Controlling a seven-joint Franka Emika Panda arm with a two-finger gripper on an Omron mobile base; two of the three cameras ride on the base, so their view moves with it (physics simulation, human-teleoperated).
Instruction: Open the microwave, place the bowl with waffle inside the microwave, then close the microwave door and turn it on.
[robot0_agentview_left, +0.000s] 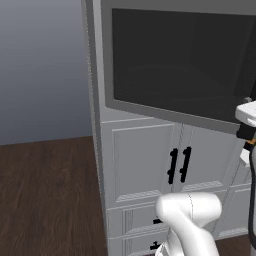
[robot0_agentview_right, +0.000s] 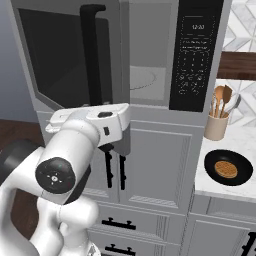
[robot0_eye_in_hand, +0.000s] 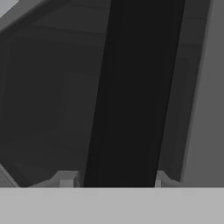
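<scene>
Claw (robot0_eye_in_hand: 112, 181) astride handle (robot0_eye_in_hand: 131, 92) (seemingly gripping)

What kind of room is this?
A kitchen, most likely: a built-in microwave sits above white cabinets, and a counter holds a jar of wooden utensils and a waffle in a black bowl.

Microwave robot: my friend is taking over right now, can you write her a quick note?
Gripper: jaws straddle the door handle; whether they clamp it can't be told.
Microwave: door partly swung open, cavity and turntable showing.
Bowl with waffle sits on the counter to the right, below the utensil jar.
Done: door started open.
Left: finish opening, put bowl inside, close door, turn it on at the control strip.
</scene>
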